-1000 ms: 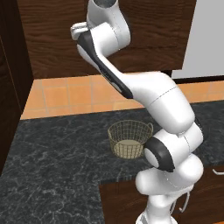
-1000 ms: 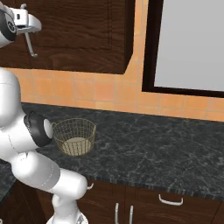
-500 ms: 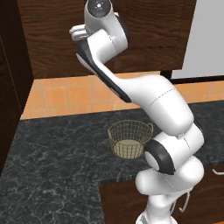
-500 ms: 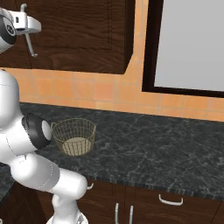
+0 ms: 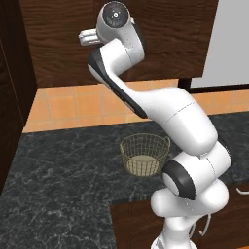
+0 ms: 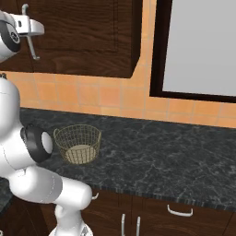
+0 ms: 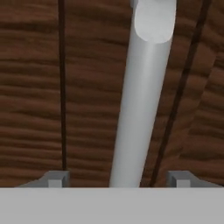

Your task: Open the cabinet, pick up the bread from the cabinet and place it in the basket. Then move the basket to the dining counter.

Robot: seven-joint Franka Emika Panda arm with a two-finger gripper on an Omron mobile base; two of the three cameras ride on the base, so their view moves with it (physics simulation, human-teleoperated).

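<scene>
A kitchen: dark wood wall cabinet (image 6: 78,37), black marbled countertop (image 6: 152,156), orange tiled backsplash (image 6: 106,97).

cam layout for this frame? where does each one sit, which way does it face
Left base view: behind-left, looking forward-down at the round tan wire-mesh basket; white arm rises lower right.
Right base view: behind-right, same basket; hand at the dark wood cabinet's silver bar handle.
Hand view: faces that handle, fingertips either side.
Shared: basket, handle.

Ahead of the hand, the cabinet (image 7: 87,96) is dark brown wood grain; its bar handle (image 7: 138,109) is silver. Below, the wire-mesh basket (image 5: 144,154) is tan, the countertop (image 6: 161,156) black-grey marbled, the wall tiles (image 6: 106,94) orange.
</scene>
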